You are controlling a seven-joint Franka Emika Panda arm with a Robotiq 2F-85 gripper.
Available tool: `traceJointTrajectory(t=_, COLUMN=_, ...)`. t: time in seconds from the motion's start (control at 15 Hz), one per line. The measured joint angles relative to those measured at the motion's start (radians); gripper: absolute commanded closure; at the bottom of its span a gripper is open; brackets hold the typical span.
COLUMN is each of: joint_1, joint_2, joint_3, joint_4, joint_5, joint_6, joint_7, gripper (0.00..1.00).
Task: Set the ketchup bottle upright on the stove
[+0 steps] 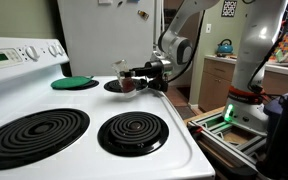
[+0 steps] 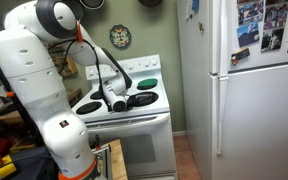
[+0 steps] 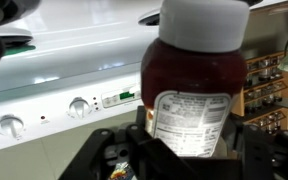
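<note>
The Robotiq gripper (image 3: 189,152) is clamped on the small clear plastic ketchup bottle (image 3: 194,90). In the wrist view its dark fingers (image 3: 102,152) press either side of the labelled body, leaving the white cap and the base free. Gripping there on the sides looks meant to leave the downturned cap free to meet the stove. In an exterior view the arm reaches in almost level, carrying the ketchup bottle (image 1: 125,80) over the enamel beside a black coil burner (image 1: 114,87) of the white electric stove (image 1: 92,102). Whether the cap touches the enamel, or how far the bottle leans, cannot be told at this size.

A flat green disc (image 1: 74,83) lies on the neighbouring burner, near but apart from the bottle. The white control panel with knobs (image 3: 44,105) rises beyond them and closes off that side. Two more coil burners, one (image 1: 134,132) and its neighbour (image 1: 34,135), lie bare, with plain white enamel between them. That flat surface would probably seat a narrow cap more steadily than the ridged coils. The stove's rim on the arm's side (image 1: 189,130) drops straight to the floor. A tall white refrigerator (image 2: 254,100) stands close beside the range, leaving little sideways room there.
</note>
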Motion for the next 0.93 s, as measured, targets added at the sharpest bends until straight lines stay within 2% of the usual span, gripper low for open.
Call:
traceJointTrajectory(t=0.13, joint_1=0.000, joint_2=0.006, joint_3=0.000, joint_4=0.000, joint_5=-0.019, joint_6=0.003, joint_7=0.000, gripper=0.55)
traceJointTrajectory(t=0.27, joint_1=0.000, joint_2=0.006, joint_3=0.000, joint_4=0.002, joint_5=-0.036, joint_6=0.014, joint_7=0.000, gripper=0.49)
traceJointTrajectory(t=0.33, joint_1=0.000, joint_2=0.006, joint_3=0.000, joint_4=0.004, joint_5=-0.045, joint_6=0.022, joint_7=0.000, gripper=0.24)
traceJointTrajectory(t=0.4, joint_1=0.000, joint_2=0.006, joint_3=0.000, joint_4=0.006, joint_5=-0.054, joint_6=0.030, joint_7=0.000, gripper=0.06)
traceJointTrajectory(t=0.47, joint_1=0.000, joint_2=0.006, joint_3=0.000, joint_4=0.007, joint_5=-0.062, joint_6=0.036, joint_7=0.000, gripper=0.02)
traceJointTrajectory(t=0.93, joint_1=-0.002, joint_2=0.005, joint_3=-0.002, joint_4=0.010, joint_5=-0.098, joint_6=0.052, joint_7=0.003, gripper=0.00)
